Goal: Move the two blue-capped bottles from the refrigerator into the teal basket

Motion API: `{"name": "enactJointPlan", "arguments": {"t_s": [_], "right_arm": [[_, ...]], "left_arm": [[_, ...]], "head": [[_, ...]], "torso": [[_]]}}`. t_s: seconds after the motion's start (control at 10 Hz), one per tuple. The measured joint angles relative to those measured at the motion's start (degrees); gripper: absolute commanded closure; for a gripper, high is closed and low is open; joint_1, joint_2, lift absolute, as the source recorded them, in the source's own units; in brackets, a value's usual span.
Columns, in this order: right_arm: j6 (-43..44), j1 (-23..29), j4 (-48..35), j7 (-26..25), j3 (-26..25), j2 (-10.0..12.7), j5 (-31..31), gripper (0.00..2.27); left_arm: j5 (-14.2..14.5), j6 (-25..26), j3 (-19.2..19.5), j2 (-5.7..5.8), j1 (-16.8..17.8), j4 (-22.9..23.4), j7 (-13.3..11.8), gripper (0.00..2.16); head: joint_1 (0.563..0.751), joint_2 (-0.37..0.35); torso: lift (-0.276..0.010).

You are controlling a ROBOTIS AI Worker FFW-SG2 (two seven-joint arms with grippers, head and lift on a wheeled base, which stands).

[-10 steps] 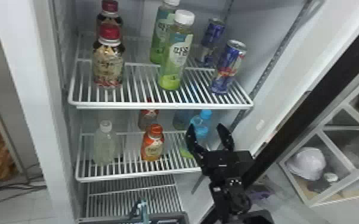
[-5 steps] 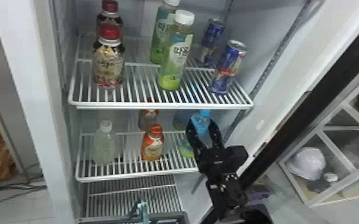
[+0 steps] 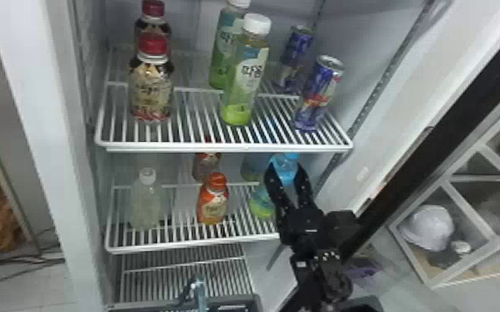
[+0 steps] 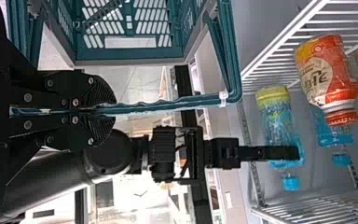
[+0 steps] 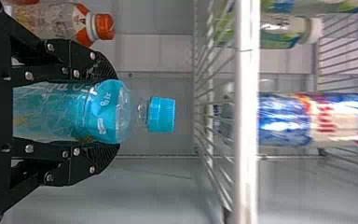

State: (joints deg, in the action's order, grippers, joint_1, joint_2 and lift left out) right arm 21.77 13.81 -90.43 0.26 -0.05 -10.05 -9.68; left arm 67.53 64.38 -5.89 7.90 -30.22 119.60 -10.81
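Right gripper (image 3: 285, 167) clasps blue-capped bottle (image 5: 91, 112), fingers apart.

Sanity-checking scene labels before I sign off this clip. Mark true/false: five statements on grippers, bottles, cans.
1. The orange-capped bottle and the pale white-capped bottle share a shelf. True.
2. The left gripper holds a drink can. False: it is shut on the handle of the teal basket.
3. The right gripper has the front blue-capped bottle between its fingers. True.
4. The rear blue-capped bottle lies in the basket. False: it is inside the refrigerator.
5. The front can stands on the upper shelf. True.
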Motion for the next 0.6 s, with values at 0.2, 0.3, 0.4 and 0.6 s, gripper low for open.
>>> {"name": "enactJointPlan", "arguments": {"t_s": [0.2,0.3,0.4,0.6], "right_arm": [[0.0,4.5,-5.1,0.1,-0.3,0.0,-0.8,0.79],[-0.2,7.3,-7.6,0.5,-0.4,0.1,-1.4,0.79],[-1.2,9.9,-10.2,1.2,-0.6,0.2,-1.8,0.79],[-3.6,14.3,-15.4,2.4,-1.6,0.5,-2.1,0.79]], "left_arm": [[0.1,-0.1,0.1,0.07,0.0,0.0,0.0,1.11],[0.1,-0.1,0.1,0.1,0.0,0.0,0.0,1.11],[0.1,-0.1,0.0,0.15,0.0,0.0,0.0,1.11],[0.1,-0.1,0.0,0.2,0.0,0.0,0.0,1.11]], "head": [[0.695,-0.35],[0.695,-0.35],[0.695,-0.35],[0.695,-0.35]], "torso": [[-0.136],[-0.136],[-0.136],[-0.136]]}}
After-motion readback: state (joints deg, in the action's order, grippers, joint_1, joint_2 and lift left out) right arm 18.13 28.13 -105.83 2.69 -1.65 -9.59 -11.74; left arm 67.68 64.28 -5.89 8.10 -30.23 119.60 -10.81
